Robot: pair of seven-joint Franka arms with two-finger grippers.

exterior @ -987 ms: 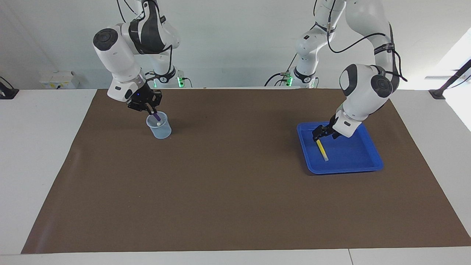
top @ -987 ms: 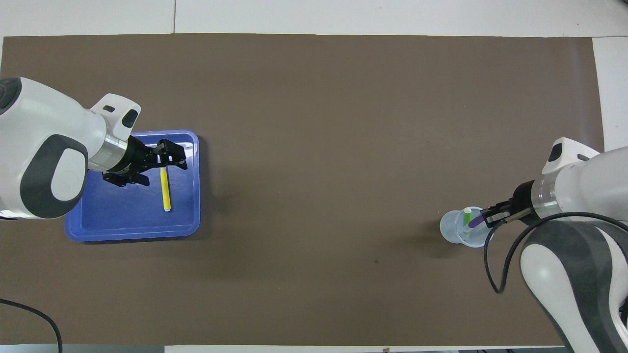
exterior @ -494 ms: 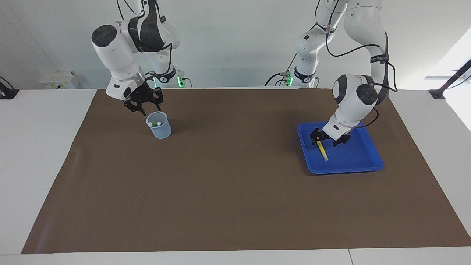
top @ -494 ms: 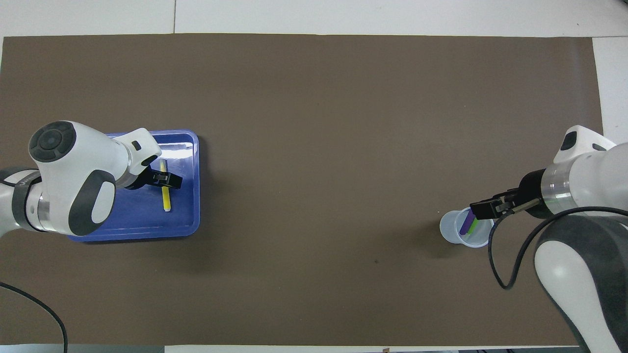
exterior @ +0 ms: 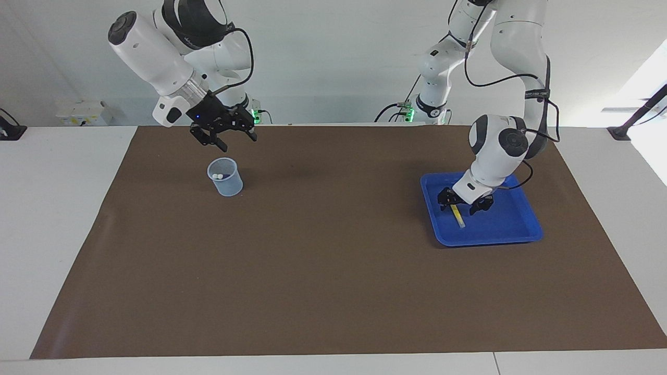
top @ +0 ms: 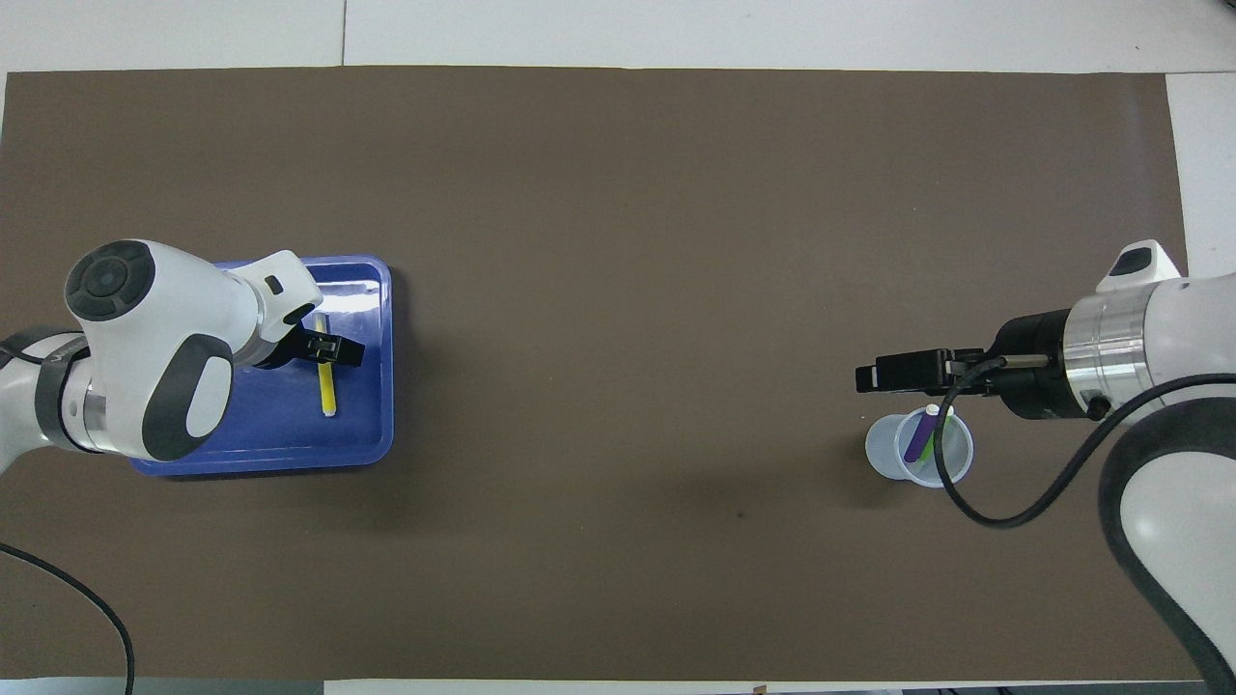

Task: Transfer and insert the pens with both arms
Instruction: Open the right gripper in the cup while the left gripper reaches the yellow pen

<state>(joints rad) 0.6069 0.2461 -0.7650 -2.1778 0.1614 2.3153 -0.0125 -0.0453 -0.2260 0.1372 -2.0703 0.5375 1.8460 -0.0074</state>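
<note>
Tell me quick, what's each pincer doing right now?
Left pincer: open, down around the yellow pen in the blue tray.
Right pincer: open, empty, above the cup.

White worktop [exterior: 62,219] under a brown mat [exterior: 333,271], with a blue tray [exterior: 508,234] sitting on the mat toward the left arm's end and a clear plastic cup [exterior: 227,183] toward the right arm's end.

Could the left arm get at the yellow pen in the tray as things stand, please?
Probably yes: the left gripper is open and low over the yellow pen, straddling its upper end. The pen lies alone in the tray, so nothing blocks it.
</note>
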